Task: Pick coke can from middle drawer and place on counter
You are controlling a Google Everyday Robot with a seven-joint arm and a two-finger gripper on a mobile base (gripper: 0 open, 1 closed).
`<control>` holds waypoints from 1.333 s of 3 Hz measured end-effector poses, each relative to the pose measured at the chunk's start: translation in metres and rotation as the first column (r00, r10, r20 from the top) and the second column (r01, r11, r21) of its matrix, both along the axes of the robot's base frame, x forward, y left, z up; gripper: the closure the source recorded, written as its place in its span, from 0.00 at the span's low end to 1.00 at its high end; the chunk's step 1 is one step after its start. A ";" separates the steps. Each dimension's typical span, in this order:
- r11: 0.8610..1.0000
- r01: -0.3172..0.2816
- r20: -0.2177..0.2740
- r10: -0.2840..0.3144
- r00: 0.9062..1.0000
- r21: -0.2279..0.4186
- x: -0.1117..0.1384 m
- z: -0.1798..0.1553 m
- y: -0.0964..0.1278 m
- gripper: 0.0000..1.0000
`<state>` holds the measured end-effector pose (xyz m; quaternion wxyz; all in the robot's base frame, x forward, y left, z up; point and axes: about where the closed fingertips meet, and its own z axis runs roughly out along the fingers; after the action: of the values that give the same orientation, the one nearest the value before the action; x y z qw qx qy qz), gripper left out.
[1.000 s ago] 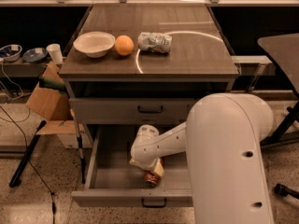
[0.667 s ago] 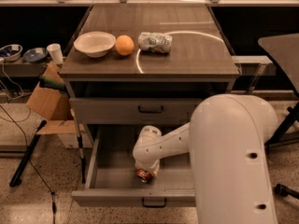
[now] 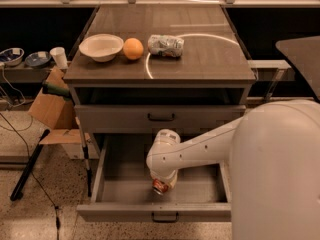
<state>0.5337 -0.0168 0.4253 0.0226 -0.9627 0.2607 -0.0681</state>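
The middle drawer [image 3: 125, 191] is pulled open below the counter [image 3: 200, 49]. The coke can [image 3: 160, 186], red with a silver end, is in the drawer's grey tray near the middle front. My white arm reaches in from the right, and my gripper [image 3: 163, 176] hangs directly over the can and touches or closely covers its top. The gripper's tips show below the arm's wrist.
On the counter stand a white bowl [image 3: 101, 46], an orange [image 3: 133, 48] and a pale silvery-green can [image 3: 165, 45] lying on its side. The upper drawer [image 3: 160, 118] is closed. A cardboard box [image 3: 50, 109] and a black pole [image 3: 27, 169] are on the floor at left.
My gripper has shifted a little inside the drawer and sits higher, closed on the can. The can's visible end has moved slightly left and then back towards the middle.
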 end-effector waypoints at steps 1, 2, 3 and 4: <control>0.999 0.017 0.026 -0.016 1.000 -0.030 -0.016 0.072 -0.014 1.00; 0.996 0.036 0.064 -0.031 0.997 -0.080 -0.027 0.148 -0.031 1.00; 0.991 0.047 0.091 -0.035 0.995 -0.125 -0.026 0.217 -0.044 1.00; 0.985 0.063 0.121 -0.044 0.992 -0.163 -0.017 0.280 -0.058 1.00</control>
<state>0.5165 -0.0752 0.7051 -0.0443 -0.9483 0.2781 -0.1465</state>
